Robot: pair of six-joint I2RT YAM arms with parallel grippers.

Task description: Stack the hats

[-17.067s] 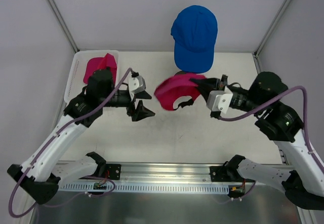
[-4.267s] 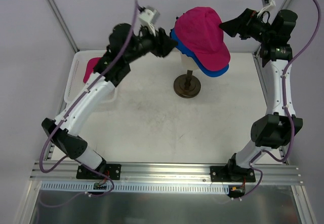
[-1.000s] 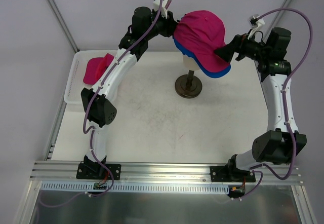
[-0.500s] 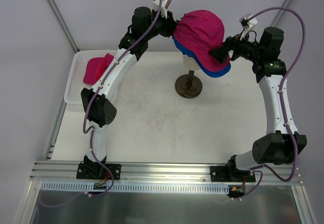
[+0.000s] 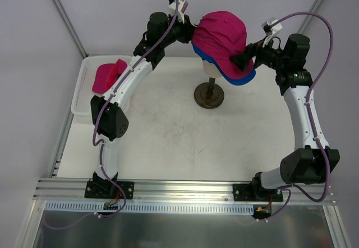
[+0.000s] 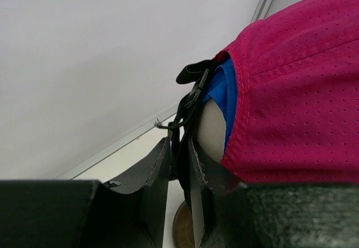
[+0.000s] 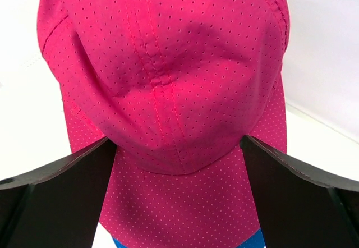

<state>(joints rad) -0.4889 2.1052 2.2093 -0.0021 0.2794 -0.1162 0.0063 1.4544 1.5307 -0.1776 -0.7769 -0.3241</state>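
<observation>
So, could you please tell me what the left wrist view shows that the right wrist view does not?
Only the left wrist: the black strap with its buckle, running down between the close-set fingers of the left gripper, and the cream mannequin head. Only the right wrist: the brim of the pink cap, with the open right gripper straddling the brim. Both: the pink cap over the blue cap.

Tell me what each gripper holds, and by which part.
Left gripper: jaws nearly shut on the black strap behind the pink cap. Right gripper: nothing; open jaws straddle that cap's brim.
</observation>
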